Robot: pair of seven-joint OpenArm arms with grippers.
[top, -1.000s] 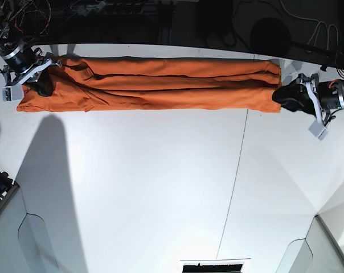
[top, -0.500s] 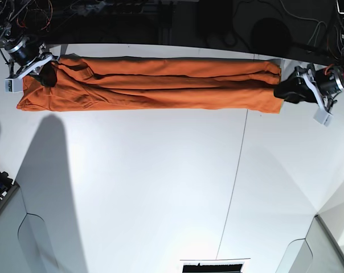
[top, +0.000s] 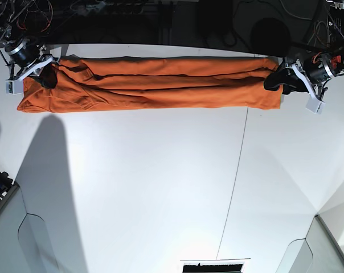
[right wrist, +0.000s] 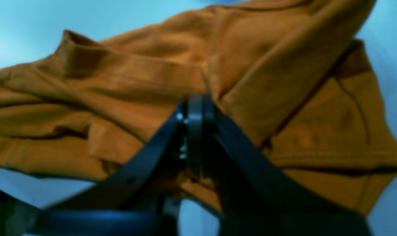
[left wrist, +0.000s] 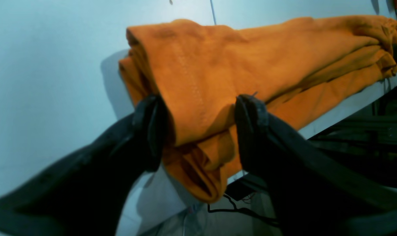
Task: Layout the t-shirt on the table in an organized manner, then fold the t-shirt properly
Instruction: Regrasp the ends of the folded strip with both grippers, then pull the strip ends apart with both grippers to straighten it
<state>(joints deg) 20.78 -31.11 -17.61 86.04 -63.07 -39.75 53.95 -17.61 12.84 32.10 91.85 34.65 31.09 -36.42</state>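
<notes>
The orange t-shirt (top: 160,85) lies as a long narrow band along the far edge of the white table (top: 160,187). At its right end in the base view sits my left gripper (top: 273,81). In the left wrist view my left gripper (left wrist: 200,101) has its fingers part open on either side of a thick bundle of the t-shirt (left wrist: 201,65), and cloth droops below them past the table edge. My right gripper (top: 46,79) is at the band's left end. Seen from the right wrist, my right gripper (right wrist: 195,105) is shut tight with t-shirt (right wrist: 136,75) folds gathered at its tip.
A thin dark seam (top: 234,182) crosses the table right of centre. Behind the far edge is a dark area with cables (top: 160,23). Grey panels stand at the near left corner (top: 12,239) and the near right corner (top: 326,244). A dark box (top: 215,266) sits at the near edge.
My left gripper has moved toward the far edge and inward over the shirt's end. My right gripper shifted slightly toward the far edge, but the other end stayed where it was.
</notes>
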